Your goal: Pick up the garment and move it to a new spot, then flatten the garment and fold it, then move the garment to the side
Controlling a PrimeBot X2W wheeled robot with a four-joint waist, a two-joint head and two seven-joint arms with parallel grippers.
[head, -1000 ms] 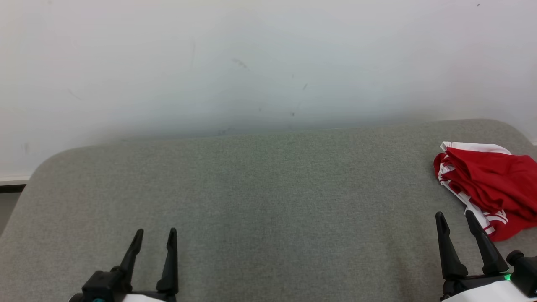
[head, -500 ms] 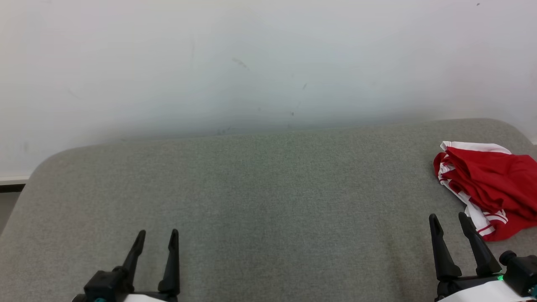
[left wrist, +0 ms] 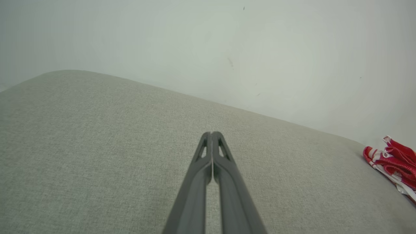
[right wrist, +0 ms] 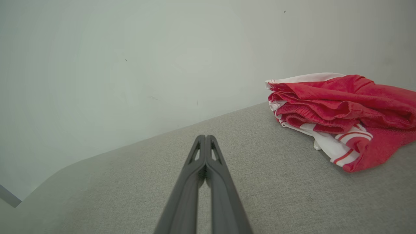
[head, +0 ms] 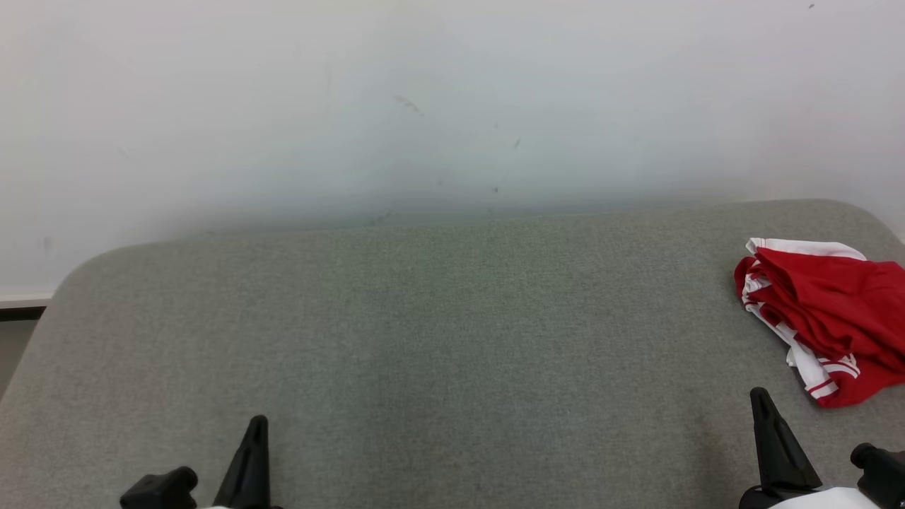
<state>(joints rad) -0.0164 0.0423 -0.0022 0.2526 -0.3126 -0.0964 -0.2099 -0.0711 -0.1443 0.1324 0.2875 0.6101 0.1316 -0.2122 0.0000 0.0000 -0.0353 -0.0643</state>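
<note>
A red garment with white trim and stripes lies bunched in a loose pile at the far right of the grey cushioned surface, running past the right edge of the head view. My right gripper is shut and empty, just short of the pile's near left corner and apart from it. In the right wrist view the garment lies ahead and to the right of the closed right gripper. My left gripper is shut and empty at the lower left. Its closed tips point over bare fabric, with the garment far right.
A pale wall rises right behind the grey surface. The surface has rounded far corners, and its left edge drops off near a dark strip of floor. Wide open fabric lies between the two grippers.
Both grippers went from open to shut and drew back toward the bottom edge of the head view. The garment has not moved.
</note>
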